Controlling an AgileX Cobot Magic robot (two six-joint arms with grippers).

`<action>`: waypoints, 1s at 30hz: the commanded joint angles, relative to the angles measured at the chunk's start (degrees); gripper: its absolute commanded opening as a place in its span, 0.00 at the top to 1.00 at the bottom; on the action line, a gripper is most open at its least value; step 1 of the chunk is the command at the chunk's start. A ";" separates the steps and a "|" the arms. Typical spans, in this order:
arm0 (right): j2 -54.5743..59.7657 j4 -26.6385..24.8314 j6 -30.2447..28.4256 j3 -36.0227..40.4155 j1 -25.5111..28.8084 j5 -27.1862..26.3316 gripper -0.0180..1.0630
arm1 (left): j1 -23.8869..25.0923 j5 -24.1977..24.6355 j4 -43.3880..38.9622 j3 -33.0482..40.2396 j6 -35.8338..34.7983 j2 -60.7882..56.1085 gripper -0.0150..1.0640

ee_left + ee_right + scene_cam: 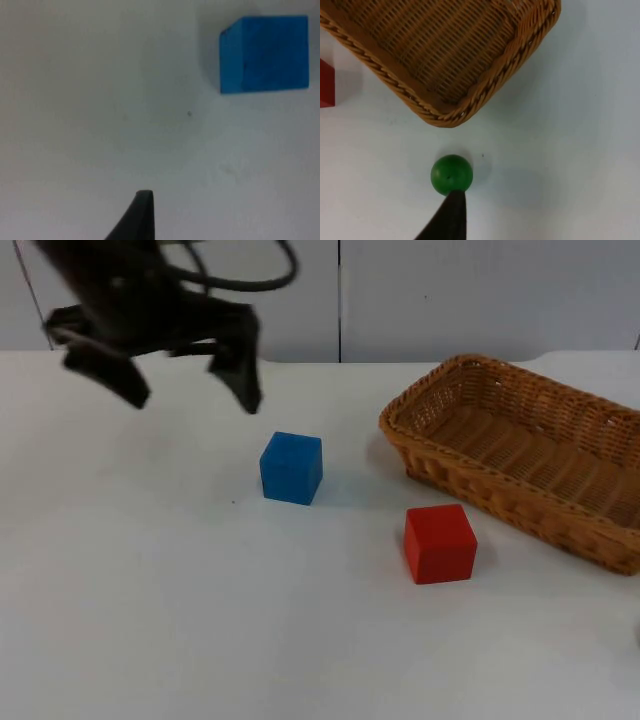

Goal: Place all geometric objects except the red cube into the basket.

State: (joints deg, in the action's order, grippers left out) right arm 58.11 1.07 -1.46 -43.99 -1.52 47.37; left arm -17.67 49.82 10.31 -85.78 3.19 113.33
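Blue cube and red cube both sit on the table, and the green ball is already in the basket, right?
Not quite. The green ball lies on the table just outside the basket, as the right wrist view shows. The blue cube and red cube do sit on the table.

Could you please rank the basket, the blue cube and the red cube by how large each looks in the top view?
1. Basket: clearly the largest.
2. Red cube and blue cube: these look about alike; the red one sits nearer the camera, so I would not rank one above the other.
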 commanded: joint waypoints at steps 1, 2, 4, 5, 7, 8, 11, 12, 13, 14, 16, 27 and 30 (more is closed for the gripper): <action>0.04 0.06 -0.52 -0.26 0.32 0.33 0.01 | -2.18 3.18 -3.13 -6.93 -4.38 4.72 0.01; 0.04 0.06 -0.52 -0.26 0.32 0.33 0.01 | -3.16 4.39 -4.13 -10.65 -5.96 7.41 0.01; 0.04 0.06 -0.52 -0.26 0.32 0.33 0.01 | -4.04 5.39 -5.53 -13.55 -7.43 9.59 0.01; 0.04 0.06 -0.52 -0.26 0.32 0.33 0.01 | -4.69 6.00 -6.70 -16.71 -8.49 11.99 0.01; 0.04 0.16 -0.52 -0.26 0.32 0.34 0.01 | -5.63 7.18 -7.50 -22.37 -9.89 16.23 0.01; 0.04 0.16 -0.52 -0.26 0.32 0.34 0.01 | -5.63 7.18 -7.50 -22.37 -9.89 16.23 0.01; 0.04 0.16 -0.52 -0.26 0.32 0.34 0.01 | -5.62 9.43 -6.61 -28.41 -11.18 21.48 0.01; 0.04 0.16 -0.52 -0.26 0.32 0.34 0.01 | -5.62 10.26 -6.61 -29.88 -11.18 23.01 0.01; 0.04 0.16 -0.52 -0.26 0.32 0.34 0.01 | -5.62 10.26 -6.61 -29.88 -11.18 23.01 0.01; 0.04 0.16 -0.52 -0.26 0.32 0.34 0.01 | -5.62 10.80 -6.71 -30.77 -11.18 24.19 0.01; 0.04 0.16 -0.52 -0.26 0.32 0.34 0.01 | -5.77 10.13 -6.59 -32.11 -11.18 26.81 0.01; 0.04 0.05 -0.52 -0.26 0.32 0.38 0.01 | -5.76 7.86 -4.51 -32.17 -11.78 30.88 0.01; 0.04 0.05 -0.52 -0.26 0.32 0.38 0.01 | -5.76 7.74 -4.07 -32.17 -11.78 31.04 0.01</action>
State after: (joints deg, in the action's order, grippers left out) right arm 58.11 1.07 -1.46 -43.99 -1.52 47.90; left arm -23.10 57.91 5.39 -117.48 -8.02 144.41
